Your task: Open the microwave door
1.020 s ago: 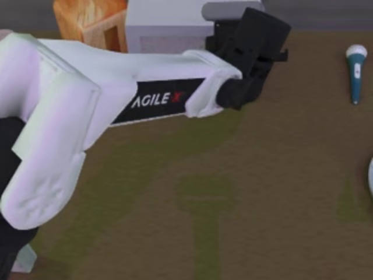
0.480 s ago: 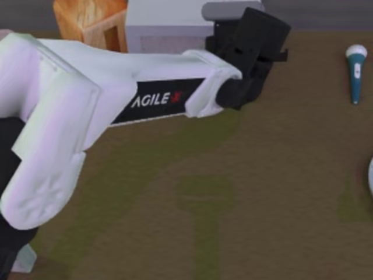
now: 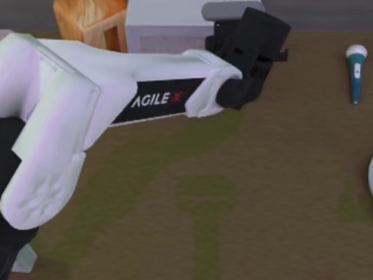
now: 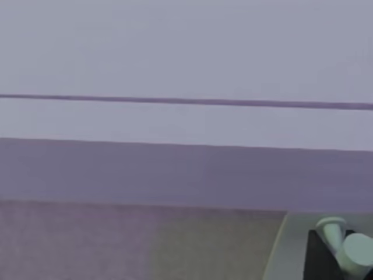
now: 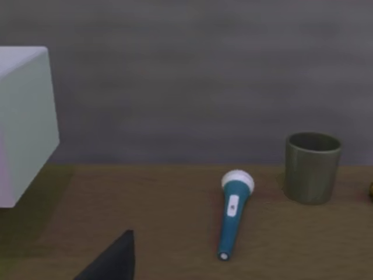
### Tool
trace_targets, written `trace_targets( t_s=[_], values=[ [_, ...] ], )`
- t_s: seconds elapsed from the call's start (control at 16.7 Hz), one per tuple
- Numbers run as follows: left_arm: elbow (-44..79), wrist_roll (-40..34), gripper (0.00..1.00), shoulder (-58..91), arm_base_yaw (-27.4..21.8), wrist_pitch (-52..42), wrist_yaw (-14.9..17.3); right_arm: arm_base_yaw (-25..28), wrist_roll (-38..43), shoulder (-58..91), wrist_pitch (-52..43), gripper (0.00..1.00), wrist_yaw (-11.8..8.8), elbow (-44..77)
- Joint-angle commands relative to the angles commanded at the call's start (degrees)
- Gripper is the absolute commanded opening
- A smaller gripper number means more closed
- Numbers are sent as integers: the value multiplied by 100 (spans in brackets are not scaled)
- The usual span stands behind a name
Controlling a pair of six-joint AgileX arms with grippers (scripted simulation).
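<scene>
The pale grey-white microwave (image 3: 166, 23) stands at the table's far edge, left of centre. My left arm reaches across to it, and the black left gripper (image 3: 236, 35) is pressed against its front near the right end, beside a grey rounded bar (image 3: 224, 9). The left wrist view is filled by the microwave door (image 4: 175, 175) at close range, with its rounded handle at one corner. My right arm is out of the top view. Only a black tip of the right gripper (image 5: 116, 265) shows above the table.
An orange wooden box (image 3: 93, 20) stands left of the microwave. A blue microphone with a white head (image 3: 354, 73) lies at the far right, beside an olive cup (image 5: 312, 168). A pale round object (image 3: 370, 175) cuts the right edge.
</scene>
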Motion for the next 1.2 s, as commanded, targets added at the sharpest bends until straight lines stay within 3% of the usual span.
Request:
trace_targets(
  t_s=[0.36, 0.96, 1.2],
  values=[
    [1281, -258, 0, 601, 51, -1274, 324, 0, 0, 0, 0, 100, 0, 0],
    [5642, -1031, 0, 2214, 350, -6160, 1560, 0, 0, 0, 0, 100, 0, 0],
    [6724, -1231, 0, 2557, 462, -7322, 1951, 0, 0, 0, 0, 100, 0, 0]
  ],
)
